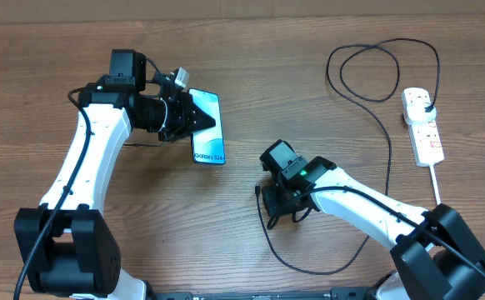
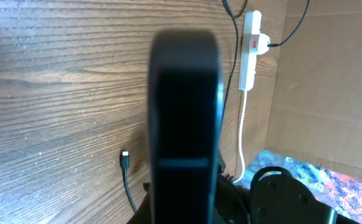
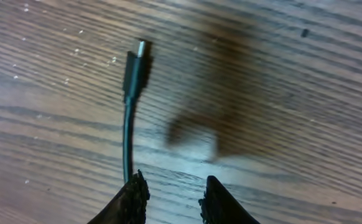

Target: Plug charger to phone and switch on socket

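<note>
phone (image 1: 210, 137): slim slab in left hand (image 1: 194, 121) | charger (image 3: 132, 73): thin black cable, metal tip

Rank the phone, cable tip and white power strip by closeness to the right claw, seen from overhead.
1. The cable tip, just ahead of the right claw.
2. The phone, to its upper left.
3. The power strip, far right.

Left, phone (image 1: 210, 143); far right, socket (image 1: 423, 127).

Black charger tip (image 3: 134, 68) apart from lit phone (image 1: 207, 129)
</note>
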